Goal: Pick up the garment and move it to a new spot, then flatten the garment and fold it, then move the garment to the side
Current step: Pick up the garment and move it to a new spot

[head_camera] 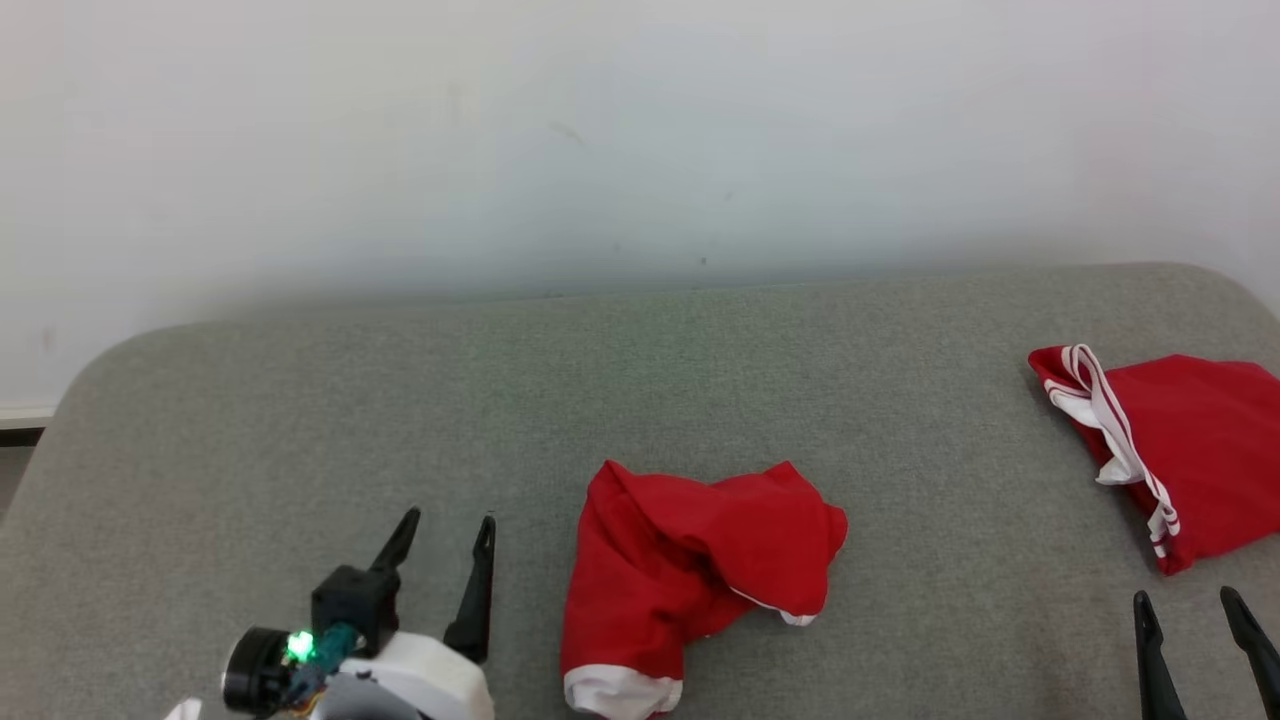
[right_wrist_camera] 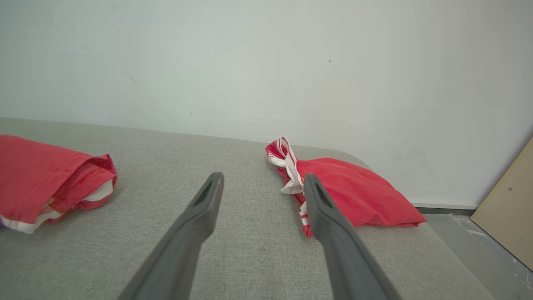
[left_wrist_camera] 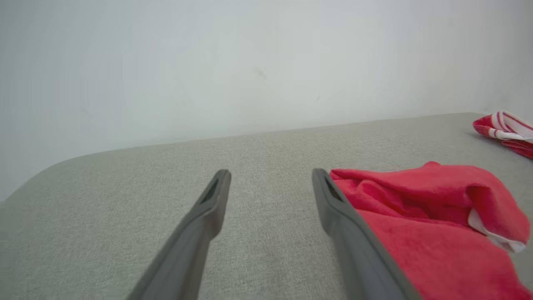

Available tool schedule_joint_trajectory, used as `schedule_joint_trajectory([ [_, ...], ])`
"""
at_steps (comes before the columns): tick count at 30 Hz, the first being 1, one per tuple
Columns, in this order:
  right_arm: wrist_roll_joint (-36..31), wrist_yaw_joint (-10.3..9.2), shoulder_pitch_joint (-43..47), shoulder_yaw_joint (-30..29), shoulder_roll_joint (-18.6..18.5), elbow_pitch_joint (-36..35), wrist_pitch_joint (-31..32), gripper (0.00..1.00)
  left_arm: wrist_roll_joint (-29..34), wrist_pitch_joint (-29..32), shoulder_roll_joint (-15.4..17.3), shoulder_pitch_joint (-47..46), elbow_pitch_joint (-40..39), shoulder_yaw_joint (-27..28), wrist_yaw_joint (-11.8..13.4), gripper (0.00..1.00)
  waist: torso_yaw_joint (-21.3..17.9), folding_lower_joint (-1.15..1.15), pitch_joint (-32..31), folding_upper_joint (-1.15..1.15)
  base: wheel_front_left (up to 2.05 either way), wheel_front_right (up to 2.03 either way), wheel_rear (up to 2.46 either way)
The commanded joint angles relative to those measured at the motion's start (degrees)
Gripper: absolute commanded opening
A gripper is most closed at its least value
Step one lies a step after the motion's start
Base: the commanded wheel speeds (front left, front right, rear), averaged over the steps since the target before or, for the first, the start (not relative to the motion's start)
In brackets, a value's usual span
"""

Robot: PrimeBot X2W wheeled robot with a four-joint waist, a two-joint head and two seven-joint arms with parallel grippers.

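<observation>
We see a broad grey woven-fabric padded surface (head_camera: 700,380) with rounded far corners, set against a plain white wall (head_camera: 640,130) that carries a few faint dark marks. Toward its right end lies a folded red cloth garment with white striped trim (head_camera: 1200,450), low on the fabric, its striped edge turned toward the middle. Past that end, in the right wrist view, a flat tan board (right_wrist_camera: 506,208) stands slanted over a grey speckled floor (right_wrist_camera: 470,246), near the wall's white skirting strip (right_wrist_camera: 445,204).
</observation>
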Motion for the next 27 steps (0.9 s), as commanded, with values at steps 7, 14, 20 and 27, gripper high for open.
schedule_joint_trajectory([
  [7, -1.60, -0.12, 1.69, 0.00, 0.09, -0.15, -0.15, 1.00, 8.11, 0.00, 1.25, 10.74, -8.76, 5.53, 2.36, 1.00, 1.93, 0.00, -1.51, 0.00, 0.00, 0.00, 0.00],
  [14, -2.52, -0.12, 2.76, 0.25, 0.80, 0.07, -0.15, 1.00, 13.83, 0.00, -0.41, 19.51, -13.08, 10.98, 0.83, 1.00, 3.43, 0.00, -2.23, 0.00, 0.00, 0.00, 0.00],
  [20, -2.30, -0.12, 3.30, 0.24, 1.63, 0.90, -0.15, 1.00, 17.69, 0.00, -2.51, 22.55, -14.49, 13.86, -2.97, 1.00, 4.48, 0.00, -2.69, 0.00, 0.00, 0.00, 0.00],
  [27, -1.90, -0.12, 3.65, 0.39, 2.54, 1.13, -0.15, 1.00, 20.76, 0.00, -5.04, 23.70, -15.60, 16.67, -6.25, 1.00, 4.09, 0.00, -2.86, 0.00, 0.00, 0.00, 0.00],
])
